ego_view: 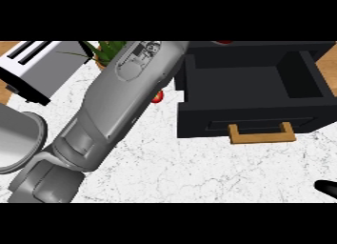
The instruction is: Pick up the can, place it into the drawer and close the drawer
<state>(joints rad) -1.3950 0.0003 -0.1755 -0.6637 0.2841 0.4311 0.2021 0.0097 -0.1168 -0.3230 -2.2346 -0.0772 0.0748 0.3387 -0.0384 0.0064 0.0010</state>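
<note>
One white marble counter (199, 171) fills the view, and the one black drawer unit (252, 90) on it serves as the landmark. Its single drawer (245, 121) stands pulled open, with one tan handle (262, 133) on its front. Left of the drawer unit, one grey left forearm (115, 109) reaches diagonally up the view — its hand is hidden beyond the top edge, so whether it is clenched or released cannot be told. Farther left stand one toaster (34, 66) and, below it, one grey round bin or pot (13, 143). One plant (104, 52) shows behind the forearm. A small red sliver (157, 96), possibly the can, peeks just left of the drawer unit. Below and right of the drawer, the right hand (333, 189) shows only a black tip — its state is unclear.
</note>
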